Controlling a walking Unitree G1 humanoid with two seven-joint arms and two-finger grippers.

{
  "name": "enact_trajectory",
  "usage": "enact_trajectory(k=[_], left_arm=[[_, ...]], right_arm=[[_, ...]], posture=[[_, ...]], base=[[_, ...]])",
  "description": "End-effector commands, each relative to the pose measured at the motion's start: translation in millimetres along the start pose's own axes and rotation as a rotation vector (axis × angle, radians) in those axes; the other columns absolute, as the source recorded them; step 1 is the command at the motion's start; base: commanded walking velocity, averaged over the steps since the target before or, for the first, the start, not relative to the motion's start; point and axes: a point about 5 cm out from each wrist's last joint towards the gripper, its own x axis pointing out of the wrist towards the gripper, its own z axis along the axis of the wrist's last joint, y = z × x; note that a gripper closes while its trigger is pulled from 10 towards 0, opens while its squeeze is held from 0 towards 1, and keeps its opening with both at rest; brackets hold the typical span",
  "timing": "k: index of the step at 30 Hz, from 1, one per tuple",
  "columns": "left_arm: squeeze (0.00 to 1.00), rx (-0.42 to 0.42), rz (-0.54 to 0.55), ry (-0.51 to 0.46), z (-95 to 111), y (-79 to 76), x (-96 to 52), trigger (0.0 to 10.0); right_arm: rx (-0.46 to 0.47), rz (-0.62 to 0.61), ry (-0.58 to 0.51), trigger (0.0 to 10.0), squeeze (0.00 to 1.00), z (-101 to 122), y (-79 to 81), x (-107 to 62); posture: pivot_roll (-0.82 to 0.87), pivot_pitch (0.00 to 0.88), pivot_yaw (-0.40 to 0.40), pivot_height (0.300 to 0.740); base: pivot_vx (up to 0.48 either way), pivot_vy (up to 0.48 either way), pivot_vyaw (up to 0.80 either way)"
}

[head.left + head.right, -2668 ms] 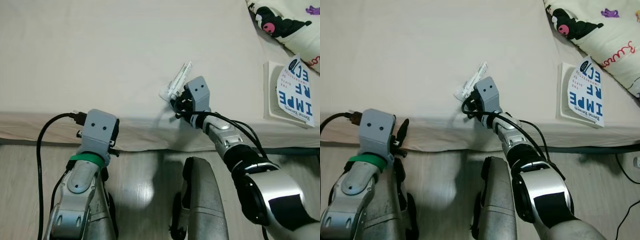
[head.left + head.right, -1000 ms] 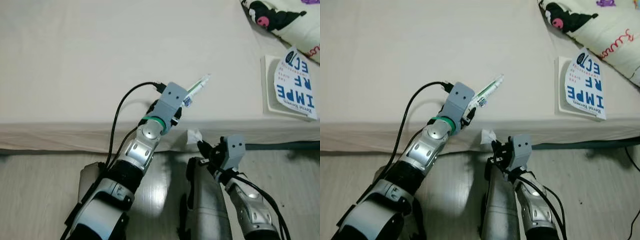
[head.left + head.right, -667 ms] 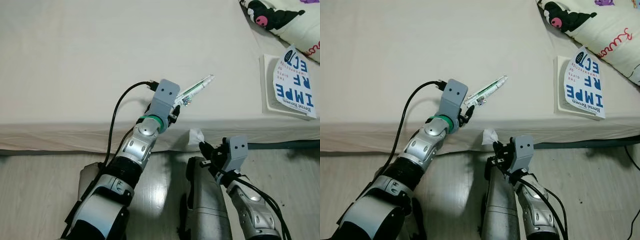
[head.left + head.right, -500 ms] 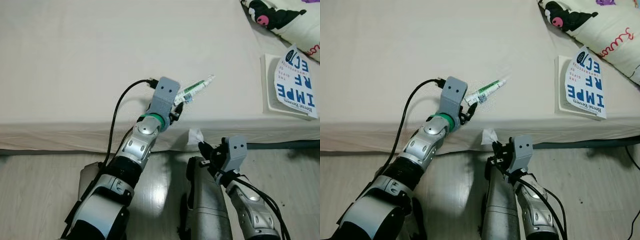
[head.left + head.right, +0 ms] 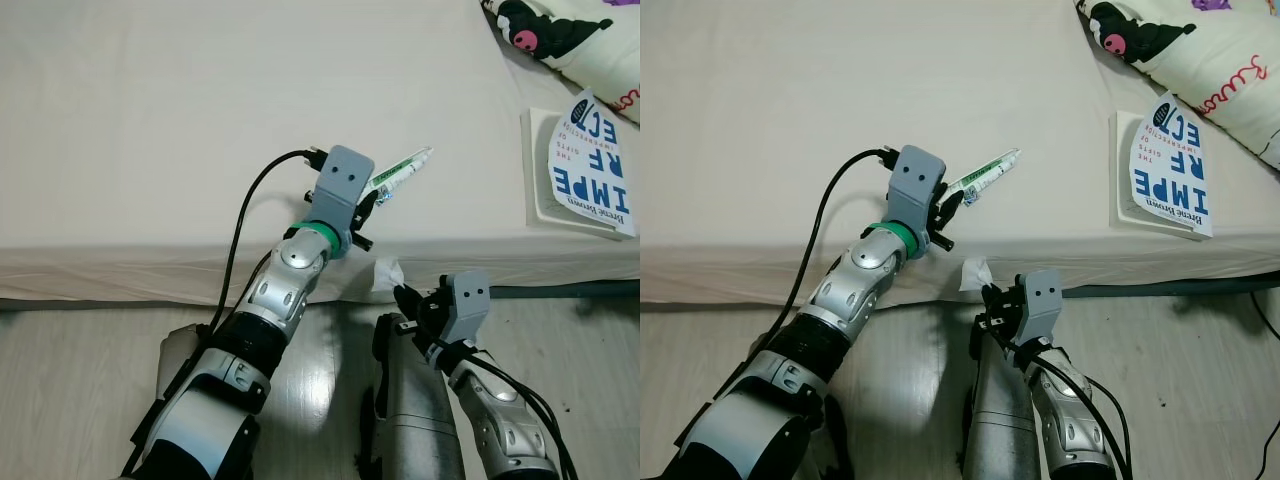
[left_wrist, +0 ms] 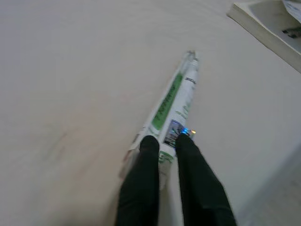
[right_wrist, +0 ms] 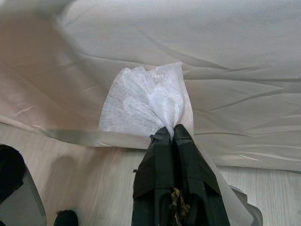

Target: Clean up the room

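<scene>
Right now I have the left gripper (image 6: 163, 142) out over the bed's front edge, its fingers (image 6: 143, 183) open over the near end of the white-and-green tube (image 5: 398, 170). The tube's far tip angles up and away toward the middle of the mattress. From the left wrist view the fingers sit close to the tail end, so I judge a slow, level carry is the safe way to go once the tube is grasped; a quick swing could lever the tube out of the pinch.

Further right and lower, beside the bed's front edge, the right gripper (image 7: 171, 133) is closed on a crumpled white tissue (image 7: 146, 101), held above the floor in front of the hanging sheet. Only the tissue is held; the tube has still to be grasped.

The bed (image 5: 150, 120) is covered in a plain cream sheet. Near its right edge lies a book (image 5: 588, 172) with blue lettering, and at the far right corner a patterned pillow (image 5: 1200, 50), possibly a folded quilt. Below is pale wood floor (image 5: 80, 400).
</scene>
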Motion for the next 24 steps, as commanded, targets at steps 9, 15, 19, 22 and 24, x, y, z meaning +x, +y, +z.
enact_trajectory(k=[9,15,19,22,24], left_arm=[[0.00,0.188,-0.122,-0.202,31,-41.6,-0.3,9.9],[1.00,0.217,-0.121,-0.270,57,-35.7,7.8,10.0],[1.00,0.256,-0.111,-0.224,55,-35.1,16.0,10.0],[1.00,0.259,-0.091,-0.154,47,-33.9,23.8,10.0],[1.00,0.253,-0.086,-0.137,45,-33.5,25.2,10.0]], right_arm=[[0.014,-0.010,0.026,0.0,0.00,-5,-1.9,-4.6],[0.013,0.002,0.025,0.0,0.00,-5,1.4,-2.0],[0.012,0.011,0.024,0.0,0.00,-4,3.5,-1.6],[0.009,0.011,0.025,0.0,0.00,-4,3.8,-4.0],[0.008,0.007,0.026,0.0,0.00,-4,3.2,-5.3]], posture=[[-0.07,0.299,0.037,0.501],[-0.06,0.301,0.036,0.501],[-0.07,0.308,0.037,0.501],[-0.10,0.320,0.043,0.501],[-0.10,0.320,0.043,0.501]], base=[[0.000,0.000,0.00],[0.000,0.000,0.00],[0.000,0.000,0.00],[0.000,0.000,0.00],[0.000,0.000,0.00]])
